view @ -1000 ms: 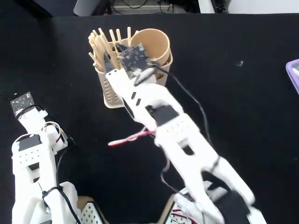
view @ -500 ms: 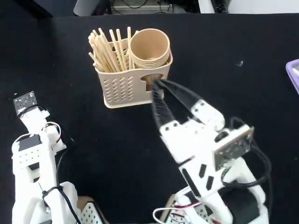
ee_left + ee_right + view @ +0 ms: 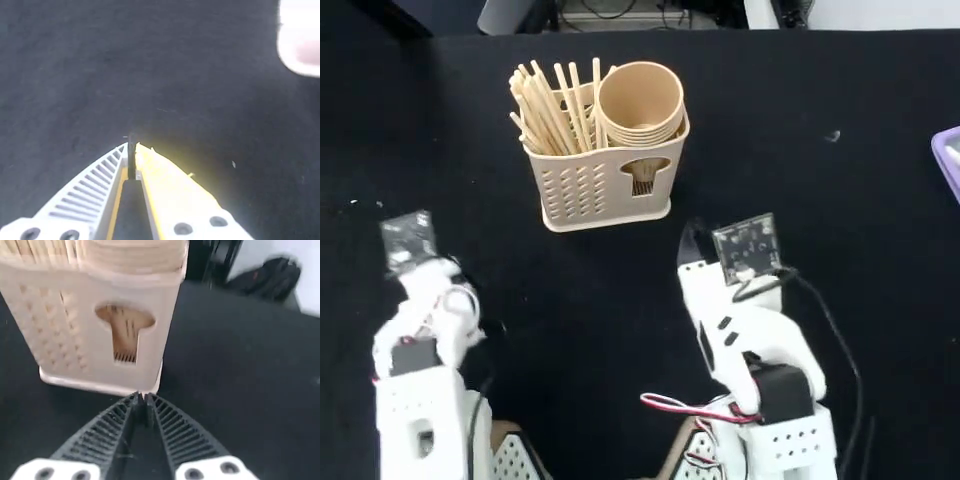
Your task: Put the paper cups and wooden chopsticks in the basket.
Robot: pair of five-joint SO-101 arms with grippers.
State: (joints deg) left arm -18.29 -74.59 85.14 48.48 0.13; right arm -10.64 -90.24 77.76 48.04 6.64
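From above, you had the basket [image 3: 605, 190] upright on the black desk [image 3: 840, 280]. The wooden chopsticks [image 3: 552, 105] stood on end in its left compartment, and the stacked paper cups [image 3: 640, 100] sat in its right one, so both were in the basket. Your right arm [image 3: 750, 330] lay near the front edge, its jaws pointing at the basket and apart from it. Your left arm [image 3: 420, 340] sat well off to the left. A purple thing [image 3: 950, 160] showed at the right edge.

On your left wrist camera, the left jaws were clenched on nothing, tips together, over bare desk. A pale blurred shape [image 3: 300, 40] sat in one corner; you could not tell what it was.

On your right wrist camera, the right jaws were likewise pressed together and empty, their tips just short of the basket's base. Through the basket's handle cutout you could see dark marks on a cup, too blurred to read.
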